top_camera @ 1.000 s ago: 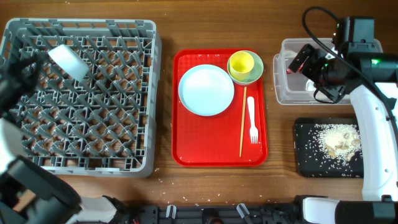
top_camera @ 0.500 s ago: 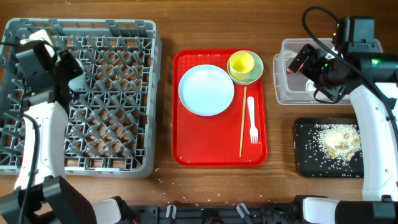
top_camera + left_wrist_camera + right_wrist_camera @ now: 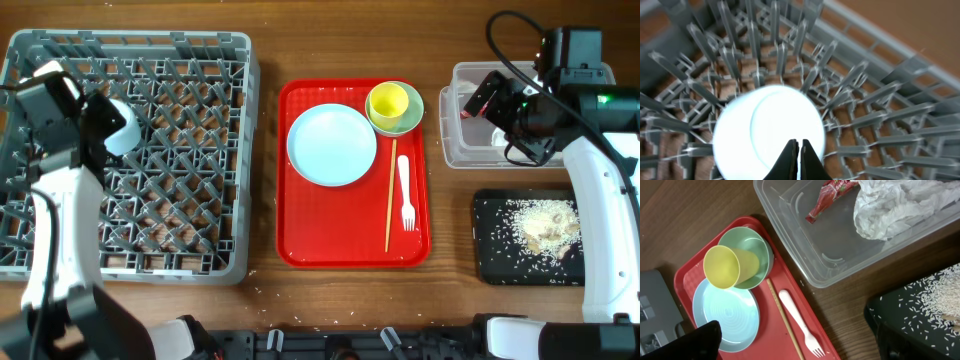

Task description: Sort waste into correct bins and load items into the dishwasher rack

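My left claw (image 3: 800, 145) hangs over the far left part of the dishwasher rack (image 3: 170, 230). Its two fingers are drawn together with only a thin slit between them. The tips sit in front of the whitish cup (image 3: 765, 125), which lies among the grey pegs. From my wrist camera the cup looks like a bright round disc. I cannot tell whether the fingers pinch any part of it or merely sit over it.

My right claw (image 3: 484, 97) is spread wide and holds nothing. It hovers above the clear tub (image 3: 460, 150) at the far right of the worktop (image 3: 455, 220). Inside the tub lie the red snack wrapper (image 3: 832, 192) and, beside it, the crumpled white napkin (image 3: 900, 202). Just in front of the tub is the black tray (image 3: 500, 260), with the rice scraps (image 3: 545, 225) scattered over it.

Between the rack and the tub sits the red serving tray (image 3: 350, 245). On it the pale blue plate (image 3: 332, 145) lies at the back left. The yellow cup (image 3: 388, 100) sits in the light green bowl (image 3: 412, 118) at the back right corner. The chopsticks (image 3: 390, 200) and the white fork (image 3: 405, 190) lie side by side along the right edge, prongs toward the front.
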You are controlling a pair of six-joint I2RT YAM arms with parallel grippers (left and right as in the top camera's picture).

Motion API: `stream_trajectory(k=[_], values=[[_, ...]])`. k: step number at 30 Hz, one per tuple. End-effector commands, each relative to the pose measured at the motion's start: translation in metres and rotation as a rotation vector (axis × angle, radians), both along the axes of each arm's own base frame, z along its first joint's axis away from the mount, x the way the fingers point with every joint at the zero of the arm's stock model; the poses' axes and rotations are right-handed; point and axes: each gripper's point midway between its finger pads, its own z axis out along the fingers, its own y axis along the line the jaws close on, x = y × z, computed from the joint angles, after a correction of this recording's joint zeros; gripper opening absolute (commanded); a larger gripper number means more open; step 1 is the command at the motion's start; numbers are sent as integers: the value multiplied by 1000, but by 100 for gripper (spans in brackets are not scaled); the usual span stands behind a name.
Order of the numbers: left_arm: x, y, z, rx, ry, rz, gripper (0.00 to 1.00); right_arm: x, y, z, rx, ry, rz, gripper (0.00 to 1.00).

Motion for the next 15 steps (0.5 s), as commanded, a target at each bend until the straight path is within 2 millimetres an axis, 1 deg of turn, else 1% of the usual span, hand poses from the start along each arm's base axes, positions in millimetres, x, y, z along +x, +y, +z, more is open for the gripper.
stream_trajectory(k=[1, 5, 6, 10, 12, 15], values=[[0, 11, -36, -34, 73, 31, 4, 2, 1, 6, -4, -22, 17, 100], [-13, 31, -46, -50, 107, 85, 5, 3, 1, 7, -4, -24, 17, 100], [-22, 41, -48, -58, 120, 116, 5, 4, 0, 7, -4, -30, 17, 100], [-44, 63, -55, -84, 155, 190, 4, 7, 0, 9, -5, -41, 17, 100], [-45, 66, -51, -85, 145, 202, 4, 7, 0, 9, -5, -41, 17, 100], [-44, 65, -32, -97, 80, 235, 4, 7, 0, 9, -5, -41, 17, 100]])
